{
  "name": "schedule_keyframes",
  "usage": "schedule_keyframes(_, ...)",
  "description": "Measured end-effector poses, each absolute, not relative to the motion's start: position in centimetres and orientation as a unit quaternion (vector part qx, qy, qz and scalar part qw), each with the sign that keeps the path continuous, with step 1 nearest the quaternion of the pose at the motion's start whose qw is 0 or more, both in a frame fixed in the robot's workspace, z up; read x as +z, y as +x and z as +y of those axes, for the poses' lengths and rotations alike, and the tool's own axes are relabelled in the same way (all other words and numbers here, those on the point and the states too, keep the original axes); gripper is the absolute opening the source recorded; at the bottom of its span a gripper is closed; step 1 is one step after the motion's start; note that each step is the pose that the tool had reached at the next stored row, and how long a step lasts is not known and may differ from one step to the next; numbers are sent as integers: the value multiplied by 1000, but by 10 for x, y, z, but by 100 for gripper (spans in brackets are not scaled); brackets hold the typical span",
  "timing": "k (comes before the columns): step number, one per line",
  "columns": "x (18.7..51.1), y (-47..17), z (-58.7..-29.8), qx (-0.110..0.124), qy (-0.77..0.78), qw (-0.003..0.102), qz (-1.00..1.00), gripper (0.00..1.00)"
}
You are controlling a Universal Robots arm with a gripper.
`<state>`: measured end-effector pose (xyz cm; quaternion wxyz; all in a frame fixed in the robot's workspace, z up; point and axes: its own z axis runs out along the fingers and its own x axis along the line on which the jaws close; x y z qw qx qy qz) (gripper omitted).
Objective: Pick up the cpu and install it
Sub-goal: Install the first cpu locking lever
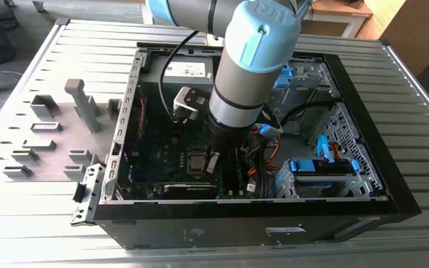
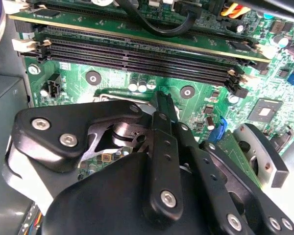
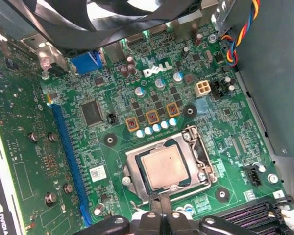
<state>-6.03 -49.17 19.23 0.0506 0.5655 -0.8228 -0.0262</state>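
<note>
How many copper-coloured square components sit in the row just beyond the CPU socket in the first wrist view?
3, in one row on the motherboard between the cpu and the white lettering: one, a middle one, and a third. None looks hidden.

Arm (image 1: pixel 244 61) reaching down from top centre of exterior view, wrist pointing vertically; gripper (image 3: pixel 161 208) hanging at frame centre, black fingers (image 2: pixel 161 127) pressing together, empty.

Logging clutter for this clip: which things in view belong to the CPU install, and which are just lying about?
Job:
cpu, lying in the socket frame
gripper, just beside the cpu
motherboard

Lying about:
grey holder blocks
blue drive caddy
memory slots
</note>
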Motion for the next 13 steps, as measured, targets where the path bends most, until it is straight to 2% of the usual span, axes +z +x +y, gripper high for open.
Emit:
schedule_keyframes(7, 192, -60, -501, -41, 566, 41, -822, 11)
schedule_keyframes(13, 192, -60, -502, -41, 566, 40, -822, 11)
